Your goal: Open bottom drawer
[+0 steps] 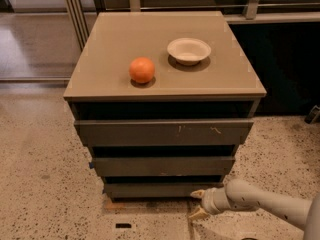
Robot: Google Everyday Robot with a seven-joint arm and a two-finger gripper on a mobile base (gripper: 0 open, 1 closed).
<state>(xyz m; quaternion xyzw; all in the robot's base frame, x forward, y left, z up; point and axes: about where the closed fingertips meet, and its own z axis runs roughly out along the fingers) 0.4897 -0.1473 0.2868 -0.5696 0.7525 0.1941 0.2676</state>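
A: Whereabouts of the bottom drawer [160, 190]?

B: Lowest of three in the grey-brown cabinet [100, 59], just above the speckled floor [45, 184]. Narrowest and slimmest front, plain and flat, no handle. Set back beneath the middle drawer [162, 166], with a dark gap between the two.

A: And above those?

B: Top drawer [125, 132], widest of the lot, marked with pale scratches right of centre. Fronts stepped outward from bottom to top.

A: Gripper [196, 204]?

B: Low at the right, just off the bottom drawer's right-hand end and near the floor. Carried on a pale arm [270, 206] stretched in from the lower right corner. Fingers apart, one above the other, clamped on nothing. Upper fingertip [196, 194] level with the drawer front's lower edge, right by its corner; possibly touching, hard to tell from this angle. Lower fingertip close above the floor.

A: Anything on the cabinet top?

B: An orange [142, 70] left of centre, and a shallow pale bowl [188, 50] behind it to the right, upright. Near each other, not touching. Both far above the gripper.
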